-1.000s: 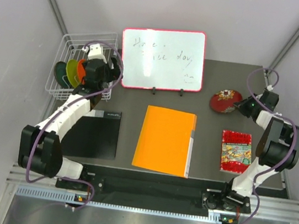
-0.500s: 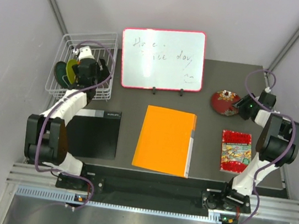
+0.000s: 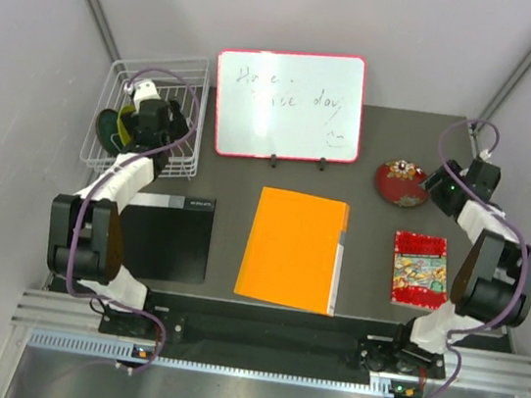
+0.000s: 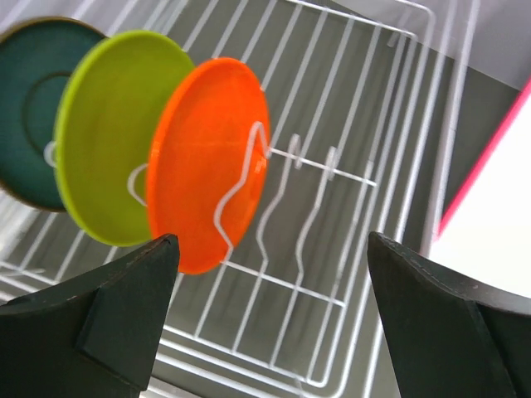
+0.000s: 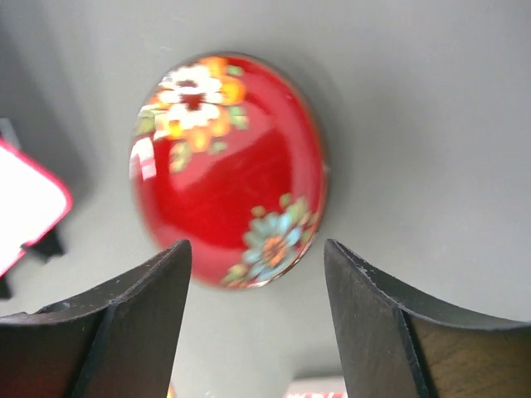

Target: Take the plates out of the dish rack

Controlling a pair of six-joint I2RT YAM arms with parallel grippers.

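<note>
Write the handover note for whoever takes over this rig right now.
Left gripper: open, facing the round orange plastic plate in the white wire dish rack.
Right gripper: open, above the red flower-patterned round plate lying on the dark table.
Also upright in the rack: lime green plate, dark teal plate.
Done: red plate is out of the rack.
Left: orange, green and teal; orange is nearest the left gripper.
</note>
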